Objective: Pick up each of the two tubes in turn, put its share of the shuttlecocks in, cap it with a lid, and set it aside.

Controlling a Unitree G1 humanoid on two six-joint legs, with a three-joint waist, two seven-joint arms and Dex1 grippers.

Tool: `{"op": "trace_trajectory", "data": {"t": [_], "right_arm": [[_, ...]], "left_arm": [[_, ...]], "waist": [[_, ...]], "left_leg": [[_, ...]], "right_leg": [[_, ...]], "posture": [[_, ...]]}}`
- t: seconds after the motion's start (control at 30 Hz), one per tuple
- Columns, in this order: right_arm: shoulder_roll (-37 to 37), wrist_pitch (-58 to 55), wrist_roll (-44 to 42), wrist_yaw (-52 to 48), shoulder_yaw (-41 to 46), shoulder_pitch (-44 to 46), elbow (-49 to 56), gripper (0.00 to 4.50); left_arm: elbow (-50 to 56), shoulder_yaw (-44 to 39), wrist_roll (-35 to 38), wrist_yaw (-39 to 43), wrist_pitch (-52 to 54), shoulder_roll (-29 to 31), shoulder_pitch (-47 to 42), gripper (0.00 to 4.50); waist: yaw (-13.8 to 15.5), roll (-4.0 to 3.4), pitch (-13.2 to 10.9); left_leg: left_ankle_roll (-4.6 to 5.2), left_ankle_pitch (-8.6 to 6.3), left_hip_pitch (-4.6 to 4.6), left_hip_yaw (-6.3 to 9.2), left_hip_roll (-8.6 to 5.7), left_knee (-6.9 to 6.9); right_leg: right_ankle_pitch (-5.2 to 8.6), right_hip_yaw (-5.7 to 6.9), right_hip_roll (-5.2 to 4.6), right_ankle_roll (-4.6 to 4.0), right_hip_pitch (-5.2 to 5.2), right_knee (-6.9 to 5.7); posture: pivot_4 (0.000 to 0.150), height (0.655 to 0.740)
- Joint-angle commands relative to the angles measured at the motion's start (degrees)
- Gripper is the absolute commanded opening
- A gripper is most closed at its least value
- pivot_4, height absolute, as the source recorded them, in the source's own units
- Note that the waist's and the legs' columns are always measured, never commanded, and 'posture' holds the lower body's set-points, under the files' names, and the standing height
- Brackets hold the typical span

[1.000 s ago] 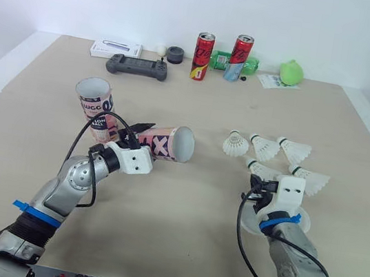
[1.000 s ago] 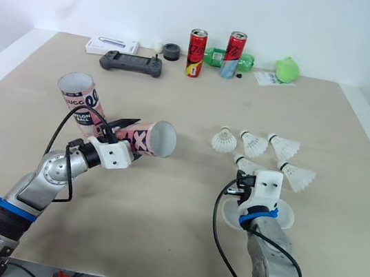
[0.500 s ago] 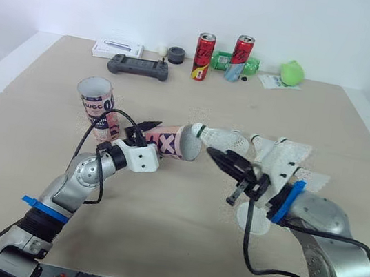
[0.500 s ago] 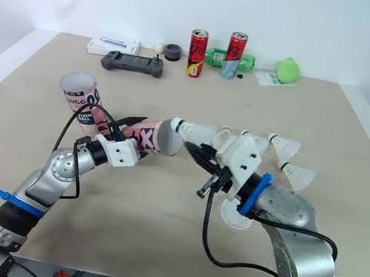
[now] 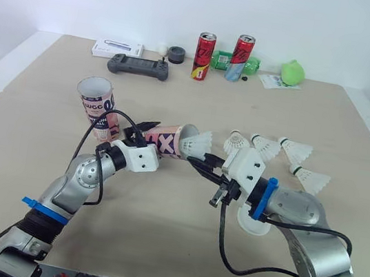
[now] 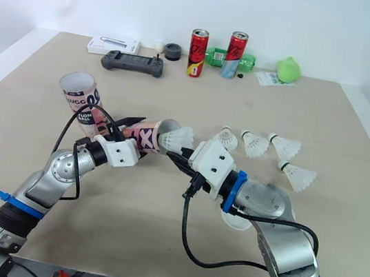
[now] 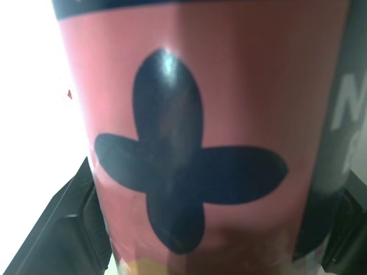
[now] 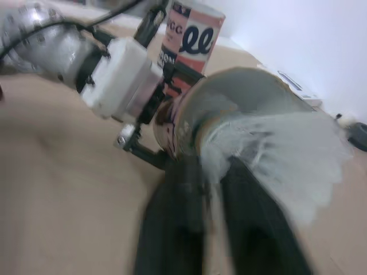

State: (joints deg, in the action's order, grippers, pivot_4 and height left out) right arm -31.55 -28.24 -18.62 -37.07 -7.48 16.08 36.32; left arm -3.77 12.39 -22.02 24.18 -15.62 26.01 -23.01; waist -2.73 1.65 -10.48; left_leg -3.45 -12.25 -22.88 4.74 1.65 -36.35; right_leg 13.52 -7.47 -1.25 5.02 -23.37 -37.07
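Observation:
A pink tube (image 5: 165, 142) lies level, a little above the table, with my left gripper (image 5: 149, 136) holding it near its left end. Its mouth faces right. A white shuttlecock (image 5: 199, 143) sits cork-first in that mouth, skirt sticking out. My right gripper (image 5: 201, 160) is at the mouth, its fingers (image 8: 186, 195) nearly together on the lower edge of the skirt (image 8: 275, 160). The second tube (image 5: 96, 107) stands upright behind on the left. Several loose shuttlecocks (image 5: 264, 147) lie to the right. A white lid (image 5: 254, 223) lies under my right forearm.
Along the back edge stand two red cans (image 5: 203, 56), a green bottle (image 5: 219, 61), a green ball (image 5: 292, 72), a black game controller (image 5: 137, 67), a white box (image 5: 117, 49) and a small black cap (image 5: 176, 55).
My right arm came up from the table with a shuttlecock, swung left and pushed it cork-first into the pink tube's mouth. The left gripper held the tube in place.

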Motion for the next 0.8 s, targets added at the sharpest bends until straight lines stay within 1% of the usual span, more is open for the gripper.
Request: {"op": "trace_trajectory", "data": {"t": [0.03, 0.07, 0.1, 0.17, 0.27, 0.4, 0.57, 0.7, 0.8], "right_arm": [[2.04, -1.29, -4.19, 3.37, 6.58, -2.94, 3.65, 2.42], [2.52, -1.36, -4.23, 4.4, 7.55, -3.84, 3.67, 3.09], [3.62, -0.6, -2.37, 7.11, 8.69, -4.84, 2.7, 3.44], [4.77, 1.36, 4.15, 12.94, 8.86, -6.31, -1.43, 4.45], [7.89, 2.04, 11.21, 19.95, 5.88, -6.16, -8.68, 4.45], [13.23, 3.95, 14.92, 24.14, 3.29, -2.32, -17.43, 4.45], [18.3, 7.78, 17.39, 26.93, 2.66, 3.69, -28.58, 4.45], [20.6, 9.98, 18.19, 28.56, 3.5, 7.16, -34.37, 4.45], [22.87, 10.63, 18.32, 30.6, 4.5, 11.28, -41.19, 4.45]], "left_arm": [[2.42, -1.06, 0.74, -0.88, 0.94, -0.15, 0.27, 3.96], [2.51, -1.13, 0.82, -0.9, 1.18, -0.2, 0.37, 3.96], [2.53, -1.22, 0.88, -0.97, 1.38, -0.22, 0.48, 3.96], [2.46, -1.4, 0.97, -1.09, 1.68, -0.24, 0.6, 3.96], [2.49, -1.27, 1.04, -1.11, 1.92, -0.39, 0.67, 3.96], [2.3, -1.07, 1.04, -1.07, 1.87, -0.58, 0.31, 3.96], [2.31, -1.24, 1.12, -1.05, 1.94, -0.57, -0.08, 3.96], [2.66, -1.32, 1.13, -1.03, 2.07, -0.53, 0.07, 3.96], [3.38, -1.45, 1.11, -1.16, 2.42, -0.64, 0.42, 3.96]], "waist": [[0.02, 0.01, 0.01], [0.02, 0.02, 0.01], [0.03, 0.02, 0.01], [0.02, 0.02, 0.01], [0.01, 0.03, 0.02], [-0.29, 0.01, 0.01], [-0.17, 0.0, 0.0], [-0.12, 0.0, 0.0], [-0.15, 0.0, 0.0]], "left_leg": [[0.0, 0.0, -0.01, 0.01, 0.0, 0.0], [0.0, 0.0, -0.03, 0.02, -0.01, 0.0], [0.0, 0.0, -0.03, 0.02, -0.01, 0.0], [0.0, 0.0, -0.04, 0.02, -0.03, 0.0], [-0.02, 0.02, 0.02, 0.0, -0.02, -0.02], [0.01, 0.07, 0.07, -0.04, 0.05, -0.01], [0.04, 0.1, 0.08, -0.04, 0.06, 0.0], [0.04, 0.09, 0.0, -0.03, 0.03, 0.01], [0.04, 0.09, -0.02, -0.03, 0.02, 0.01]], "right_leg": [[0.01, 0.0, 0.0, 0.0, 0.0, 0.0], [0.01, 0.0, -0.01, 0.01, 0.01, 0.0], [0.01, 0.0, -0.01, 0.01, 0.01, 0.01], [0.01, 0.0, -0.04, 0.0, 0.0, 0.01], [-0.06, 0.01, -0.02, -0.03, 0.01, 0.0], [-0.12, 0.01, 0.03, -0.07, -0.04, -0.02], [-0.17, 0.0, 0.06, -0.09, -0.03, -0.02], [-0.14, 0.0, 0.03, -0.09, -0.04, 0.0], [-0.16, -0.01, 0.02, -0.13, -0.06, -0.01]], "posture": [[0.15, 0.74], [0.15, 0.74], [0.15, 0.74], [0.15, 0.74], [0.15, 0.74], [0.15, 0.74], [0.15, 0.74], [0.15, 0.74], [0.15, 0.74]]}}
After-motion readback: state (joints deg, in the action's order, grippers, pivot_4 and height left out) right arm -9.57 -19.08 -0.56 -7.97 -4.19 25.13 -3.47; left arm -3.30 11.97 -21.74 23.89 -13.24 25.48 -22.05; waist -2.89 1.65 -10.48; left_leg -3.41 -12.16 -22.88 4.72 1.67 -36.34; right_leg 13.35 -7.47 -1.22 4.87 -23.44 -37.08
